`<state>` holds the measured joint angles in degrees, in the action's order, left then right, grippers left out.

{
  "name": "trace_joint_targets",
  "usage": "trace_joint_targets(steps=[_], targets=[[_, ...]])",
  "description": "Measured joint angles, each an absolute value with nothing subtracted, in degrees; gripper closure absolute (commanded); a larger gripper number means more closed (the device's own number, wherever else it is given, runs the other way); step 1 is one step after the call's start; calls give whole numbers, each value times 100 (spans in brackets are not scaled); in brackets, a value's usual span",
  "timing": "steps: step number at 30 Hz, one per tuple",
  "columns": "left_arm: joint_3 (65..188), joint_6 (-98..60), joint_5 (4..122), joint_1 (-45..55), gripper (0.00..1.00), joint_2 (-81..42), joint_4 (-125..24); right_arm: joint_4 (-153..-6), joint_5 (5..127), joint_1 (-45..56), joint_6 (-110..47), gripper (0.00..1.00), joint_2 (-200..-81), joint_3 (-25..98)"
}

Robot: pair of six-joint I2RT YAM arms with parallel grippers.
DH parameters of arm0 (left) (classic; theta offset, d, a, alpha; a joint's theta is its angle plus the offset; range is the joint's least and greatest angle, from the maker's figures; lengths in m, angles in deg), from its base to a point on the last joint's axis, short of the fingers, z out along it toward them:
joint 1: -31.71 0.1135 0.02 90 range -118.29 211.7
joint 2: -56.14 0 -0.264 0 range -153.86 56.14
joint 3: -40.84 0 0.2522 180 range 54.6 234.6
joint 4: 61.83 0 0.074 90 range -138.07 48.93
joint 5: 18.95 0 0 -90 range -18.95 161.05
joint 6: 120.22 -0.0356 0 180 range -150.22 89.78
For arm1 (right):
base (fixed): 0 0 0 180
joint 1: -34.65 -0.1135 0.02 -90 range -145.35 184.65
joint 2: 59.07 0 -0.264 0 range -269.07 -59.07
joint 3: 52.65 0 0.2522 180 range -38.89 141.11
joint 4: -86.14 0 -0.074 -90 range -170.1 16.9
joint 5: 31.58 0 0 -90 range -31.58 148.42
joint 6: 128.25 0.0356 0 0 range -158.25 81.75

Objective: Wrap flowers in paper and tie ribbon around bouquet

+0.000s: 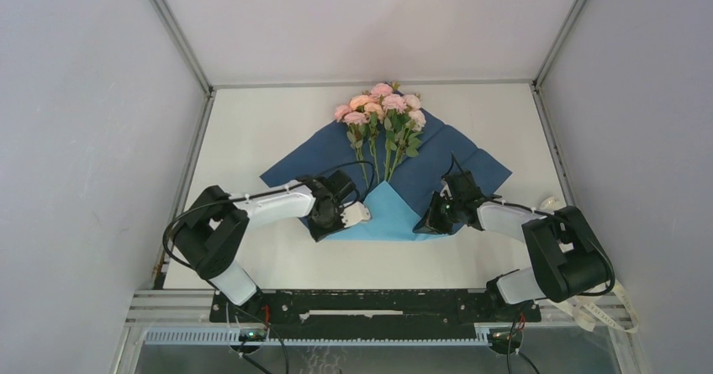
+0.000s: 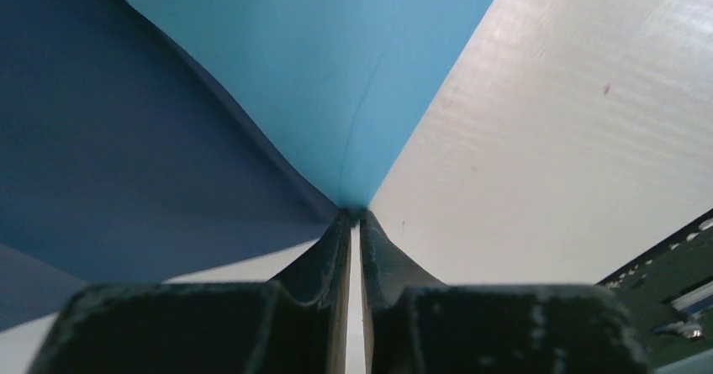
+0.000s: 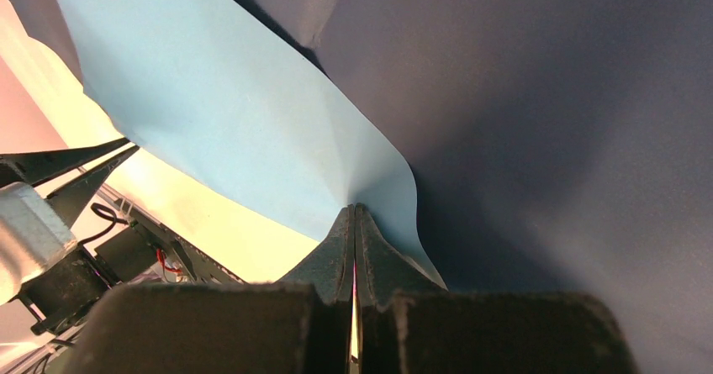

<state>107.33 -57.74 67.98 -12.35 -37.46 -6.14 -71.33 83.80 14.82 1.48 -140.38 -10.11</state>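
Left hand (image 2: pixel 355 216) and right hand (image 3: pixel 353 210) each pinch the near light-blue flap of the paper (image 1: pixel 458 171).
Pink roses (image 1: pixel 382 109) lie on its navy face, blooms toward the far edge of the worktop (image 1: pixel 269 130).

Premises: a robotics laboratory test cell. Plain pale wall panels (image 1: pixel 84 139) close off the left, right and far sides, joined by metal frame bars (image 1: pixel 172 29). Inside stands a white worktop (image 1: pixel 252 139). The left arm (image 1: pixel 269 206) and the right arm (image 1: pixel 513 218), both white and black robot units, are bolted to a black mounting rail (image 1: pixel 370 302) along the near edge. A slotted cable duct (image 1: pixel 311 337) runs below the rail, and exposed wiring (image 3: pixel 102 213) shows beside it.
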Motion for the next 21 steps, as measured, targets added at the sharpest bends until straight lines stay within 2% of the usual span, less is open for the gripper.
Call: trace_joint_targets(steps=[11, 16, 21], targets=[[10715, -5766, 7172, -1136, 88, -3642, 261, -7135, 8380, 1467, 148, 100, -14038, -1011], [11837, -5709, 6863, -1219, 88, -3510, 805, -7148, 8374, 1392, 152, 100, -14038, -1011], [12650, -5374, 6157, -1606, 88, -3615, 506, -7181, 8354, 1338, 159, 100, -14038, -1011]])
